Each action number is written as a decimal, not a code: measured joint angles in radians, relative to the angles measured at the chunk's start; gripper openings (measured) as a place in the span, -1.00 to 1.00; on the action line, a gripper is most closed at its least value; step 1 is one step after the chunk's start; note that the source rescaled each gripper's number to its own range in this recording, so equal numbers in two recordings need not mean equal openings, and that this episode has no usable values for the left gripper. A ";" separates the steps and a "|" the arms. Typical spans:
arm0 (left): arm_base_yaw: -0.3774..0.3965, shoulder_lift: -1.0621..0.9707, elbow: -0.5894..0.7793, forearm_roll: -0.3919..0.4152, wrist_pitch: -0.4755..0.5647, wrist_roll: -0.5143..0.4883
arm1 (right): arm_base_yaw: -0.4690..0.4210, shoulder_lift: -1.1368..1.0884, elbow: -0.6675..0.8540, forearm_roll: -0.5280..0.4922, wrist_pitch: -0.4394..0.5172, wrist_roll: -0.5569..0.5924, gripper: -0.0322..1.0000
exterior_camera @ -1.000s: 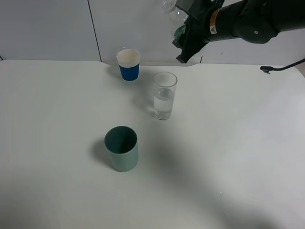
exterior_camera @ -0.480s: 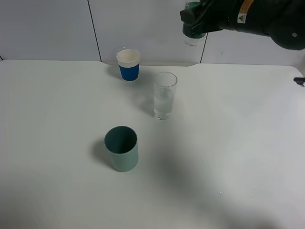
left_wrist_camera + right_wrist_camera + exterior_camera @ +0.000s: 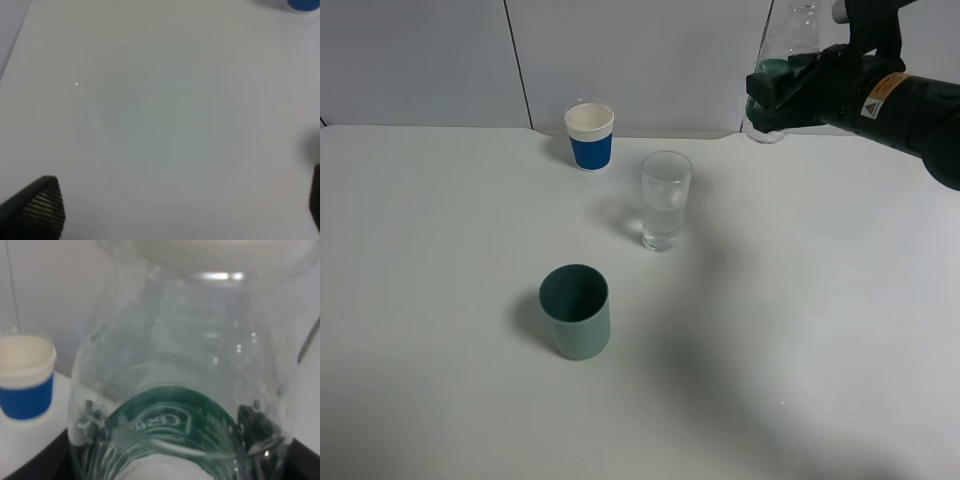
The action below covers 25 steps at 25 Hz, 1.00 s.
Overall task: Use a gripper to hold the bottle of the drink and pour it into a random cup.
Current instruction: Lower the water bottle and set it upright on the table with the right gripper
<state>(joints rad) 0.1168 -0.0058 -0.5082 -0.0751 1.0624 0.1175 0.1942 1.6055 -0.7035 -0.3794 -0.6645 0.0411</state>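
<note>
Bottle (image 3: 788, 45) near upright, label band clamped inside right pincer (image 3: 778, 98), neck above

bottle (image 3: 788, 35) aloft, right of glass (image 3: 666, 200)

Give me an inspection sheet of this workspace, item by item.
Surface: white table, no spills seen.
Job's things: bottle held aloft to the right of the glass, neck up, slightly tilted, green label at the jaws; glass standing, part-filled with clear liquid.
Clutter: blue-and-white paper cup at the back; teal cup nearer the front; both upright.
Grippers: right gripper shut on the bottle; left gripper open over bare table, holding nothing.
Cables: nothing seen.
Surroundings: white panelled wall behind the table.
</note>
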 joint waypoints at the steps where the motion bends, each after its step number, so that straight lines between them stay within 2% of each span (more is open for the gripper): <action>1: 0.000 0.000 0.000 0.000 0.000 0.000 | -0.006 0.000 0.010 0.003 -0.001 -0.007 -0.93; 10: 0.000 0.000 0.000 0.000 0.000 0.000 | -0.021 0.057 0.031 0.008 -0.057 -0.018 -0.93; 25: 0.000 0.000 0.000 0.000 0.000 0.000 | -0.049 0.252 0.031 0.023 -0.224 -0.070 -0.93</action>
<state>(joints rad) 0.1168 -0.0058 -0.5082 -0.0751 1.0624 0.1175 0.1457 1.8574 -0.6721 -0.3560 -0.8884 -0.0291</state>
